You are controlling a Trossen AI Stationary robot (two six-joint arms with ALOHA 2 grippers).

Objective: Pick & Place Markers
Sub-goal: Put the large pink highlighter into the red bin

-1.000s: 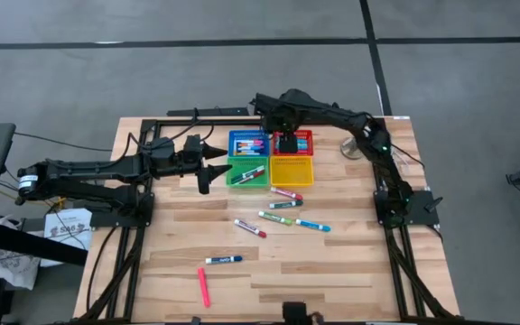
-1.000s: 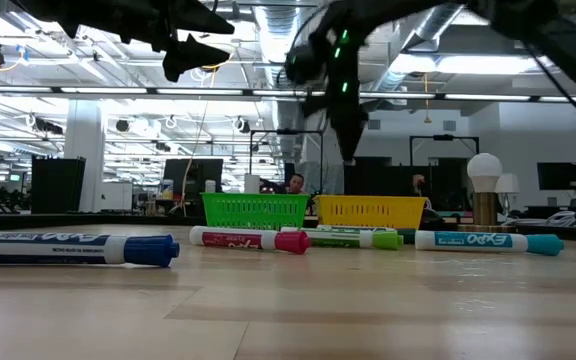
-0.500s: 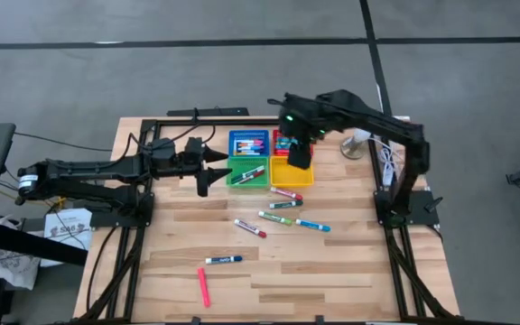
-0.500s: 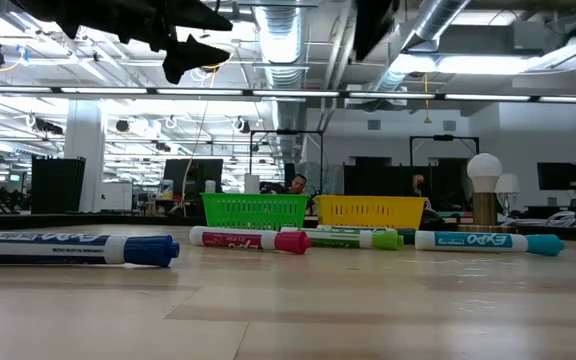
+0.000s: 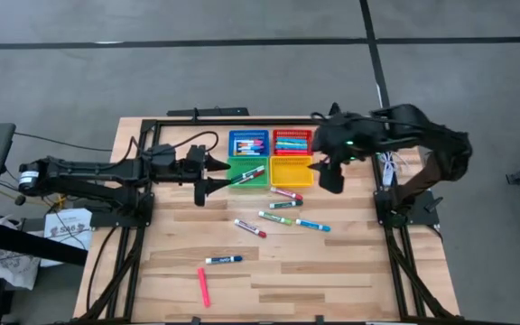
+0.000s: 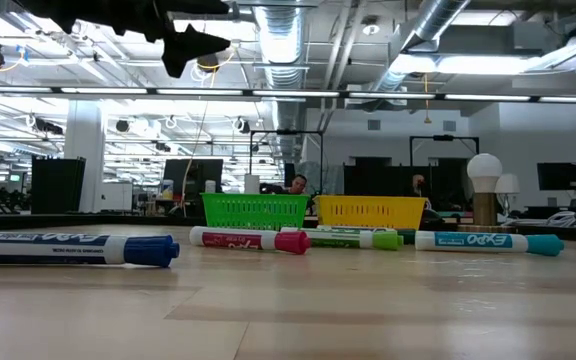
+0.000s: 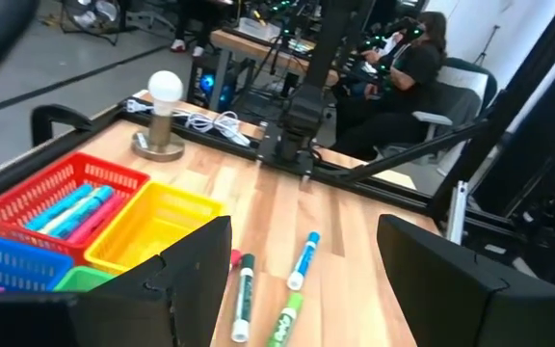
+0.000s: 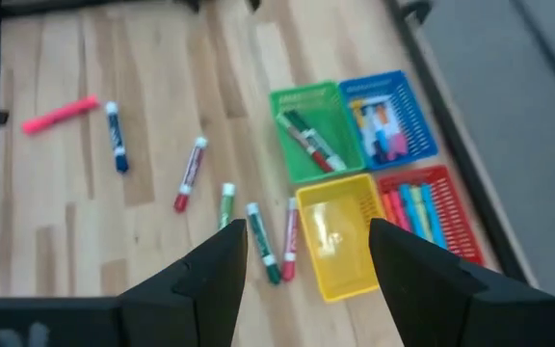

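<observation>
Overhead and in the right wrist view, pink marker beyond the other loose markers.

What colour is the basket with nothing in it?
Yellow: the empty basket shows best in the right wrist view.

The left arm reaches, raised and folded at the elbow, from the left edge of the bench toward the green basket. The left gripper hangs in the air just beside that basket, fingers spread wide, nothing between them. The right arm is folded at the elbow beyond the basket. The right gripper hovers to the basket's right, pointing down, fingers parted and empty.
</observation>
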